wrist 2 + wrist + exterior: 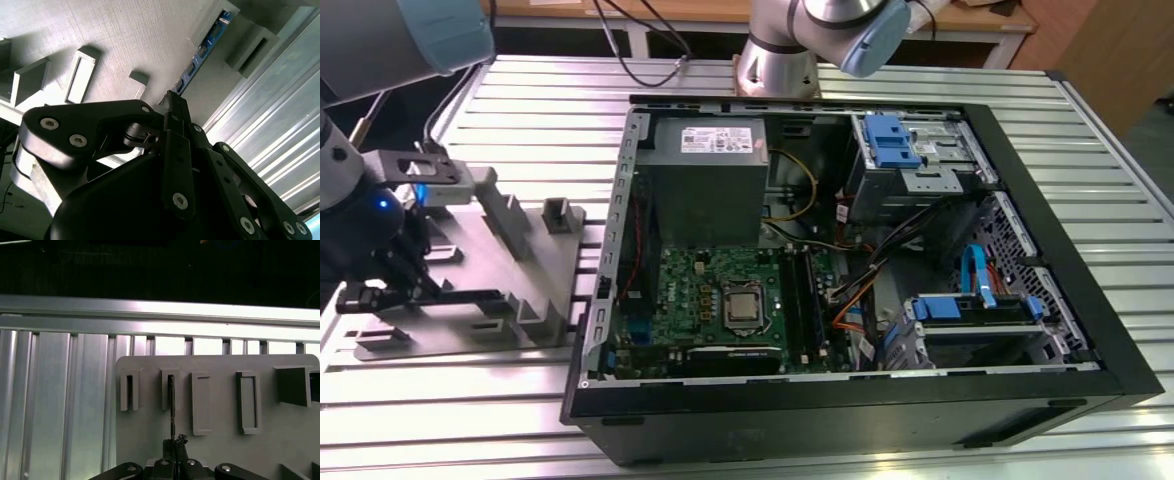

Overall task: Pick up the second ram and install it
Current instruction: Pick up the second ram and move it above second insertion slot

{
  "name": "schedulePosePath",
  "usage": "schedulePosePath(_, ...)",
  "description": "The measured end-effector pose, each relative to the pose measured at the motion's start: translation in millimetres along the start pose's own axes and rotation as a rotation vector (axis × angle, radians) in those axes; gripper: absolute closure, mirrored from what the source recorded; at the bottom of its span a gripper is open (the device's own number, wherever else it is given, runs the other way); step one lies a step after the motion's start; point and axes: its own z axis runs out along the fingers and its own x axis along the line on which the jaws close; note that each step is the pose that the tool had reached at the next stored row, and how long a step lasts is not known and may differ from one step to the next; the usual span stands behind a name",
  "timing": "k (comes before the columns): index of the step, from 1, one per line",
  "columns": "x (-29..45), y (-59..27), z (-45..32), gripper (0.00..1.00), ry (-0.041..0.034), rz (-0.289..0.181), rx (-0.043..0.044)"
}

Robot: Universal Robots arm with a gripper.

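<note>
The second ram [206, 46] is a slim blue-green stick standing on edge in a grey holder plate [125, 35], its far end in one of the plate's slots. In the first wrist view the second ram [171, 405] shows edge-on as a thin dark line running from a slot to my fingertips. My gripper [172, 100] is shut on its near end, as also seen at the gripper [174, 442] from behind. In the exterior view the gripper [374, 288] is at the far left, over the holder plate [507, 225], with the second ram [460, 296] a dark bar.
An open black computer case [854, 385] lies at the exterior view's right of the holder, with the green motherboard [700, 295] and its long black slots [807, 300] inside. Cables, a power supply [707, 150] and blue drive brackets crowd the case. Ribbed aluminium table [520, 90] surrounds everything.
</note>
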Motion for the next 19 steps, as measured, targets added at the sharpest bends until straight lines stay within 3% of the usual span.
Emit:
schedulePosePath(10,-0.8,0.9,-21.6,0.92,-0.0005,0.0,0.0001)
schedulePosePath(19,-1.9,2.1,-50.2,0.92,-0.0026,0.0,0.0002)
